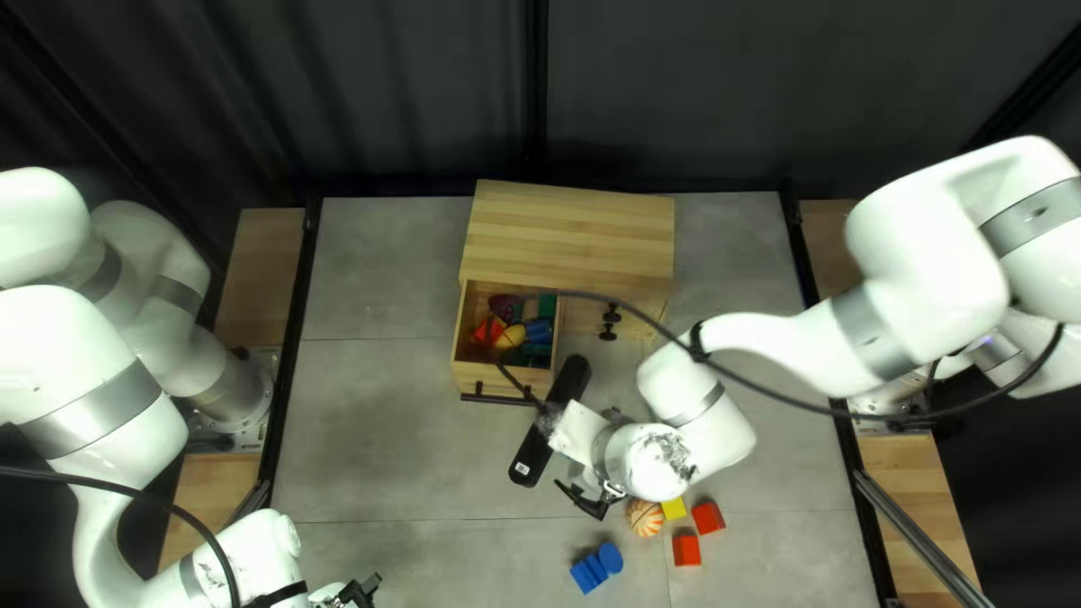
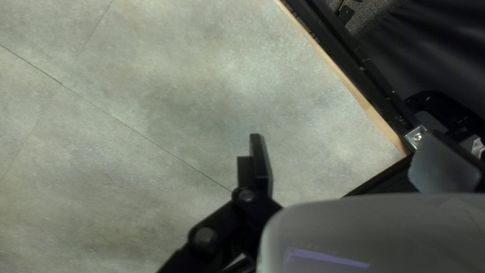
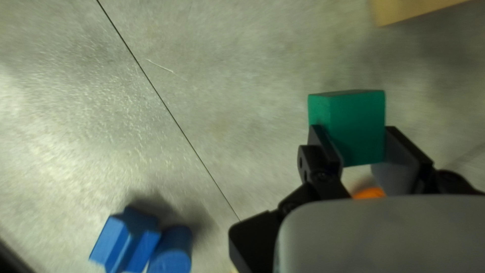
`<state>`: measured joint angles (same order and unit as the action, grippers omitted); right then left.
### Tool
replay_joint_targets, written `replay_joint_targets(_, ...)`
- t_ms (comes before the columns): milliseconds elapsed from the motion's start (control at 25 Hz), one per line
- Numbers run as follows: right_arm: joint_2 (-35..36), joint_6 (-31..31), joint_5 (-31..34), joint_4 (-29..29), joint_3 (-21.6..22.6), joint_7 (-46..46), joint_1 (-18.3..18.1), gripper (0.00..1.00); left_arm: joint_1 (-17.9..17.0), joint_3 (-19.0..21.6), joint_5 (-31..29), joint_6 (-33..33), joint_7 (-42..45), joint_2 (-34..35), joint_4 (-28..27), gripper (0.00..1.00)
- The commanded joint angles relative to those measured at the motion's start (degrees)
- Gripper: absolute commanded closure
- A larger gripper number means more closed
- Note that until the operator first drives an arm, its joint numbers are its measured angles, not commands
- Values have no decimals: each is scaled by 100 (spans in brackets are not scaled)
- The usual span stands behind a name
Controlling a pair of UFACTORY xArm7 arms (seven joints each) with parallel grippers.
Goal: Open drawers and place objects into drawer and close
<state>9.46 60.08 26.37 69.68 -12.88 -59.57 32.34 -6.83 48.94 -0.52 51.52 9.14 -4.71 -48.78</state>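
Top left view has the right end effector (image 1: 586, 501) low over the table (image 1: 383, 450), its fingers small and dark under the white wrist; the right wrist view shows it clenched on a green block (image 3: 358, 124), one finger against each side.

The block is plain, deep green and straight-edged, with a broad flat face and a narrower, shaded side; it juts beyond the fingertips, and its lower part is partly covered by them; in the top left view I cannot make it out.

Ahead of that end effector, a pale wooden corner (image 3: 411, 9) is cut off, so I cannot tell which part it belongs to; off to its side lie a ridged blue block (image 3: 124, 242) and a blue cylinder (image 3: 174, 250), slightly blurred; an orange patch (image 3: 369, 193) shows behind the fingers, the rest hidden.

Up and left of it in the top left view, a drawer (image 1: 459, 338) stands open from the wooden cabinet (image 1: 572, 231), holding red, yellow, blue and green pieces, some overlapping; to its right are a striped ball (image 1: 645, 518), a yellow block (image 1: 675, 509) and two red blocks (image 1: 708, 518).

The left end effector (image 1: 363, 590) is released, its fingers wide apart over the table near its edge; its arm is cut off by the view.
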Motion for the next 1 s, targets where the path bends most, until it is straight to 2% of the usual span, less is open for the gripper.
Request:
replay_joint_targets(40, -279, 343, 476, 377, -315, 703, -293, 100, 0, 0, 0, 0, 0, 0, 0, 0)
replay_joint_targets(160, -43, 41, 555, 579, -514, 1038, -563, 100, 0, 0, 0, 0, 0, 0, 0, 0)
replay_joint_targets(440, 857, -718, 355, 1158, -636, 1482, -1050, 99, 0, 0, 0, 0, 0, 0, 0, 0)
replay_joint_targets(480, 909, -763, 327, 1192, -636, 1503, -1082, 67, 0, 0, 0, 0, 0, 0, 0, 0)
replay_joint_targets(520, 971, -828, 291, 1225, -635, 1530, -1127, 20, 0, 0, 0, 0, 0, 0, 0, 0)
replay_joint_targets(560, 1025, -887, 244, 1257, -631, 1550, -1167, 0, 0, 0, 0, 0, 0, 0, 0, 0)
replay_joint_targets(680, 1036, -911, 191, 1264, -622, 1521, -1180, 0, 0, 0, 0, 0, 0, 0, 0, 0)
replay_joint_targets(800, 835, -706, 267, 1117, -589, 1330, -1009, 0, 0, 0, 0, 0, 0, 0, 0, 0)
replay_joint_targets(1000, 192, 137, 3, 681, -238, 674, -470, 0, 0, 0, 0, 0, 0, 0, 0, 0)
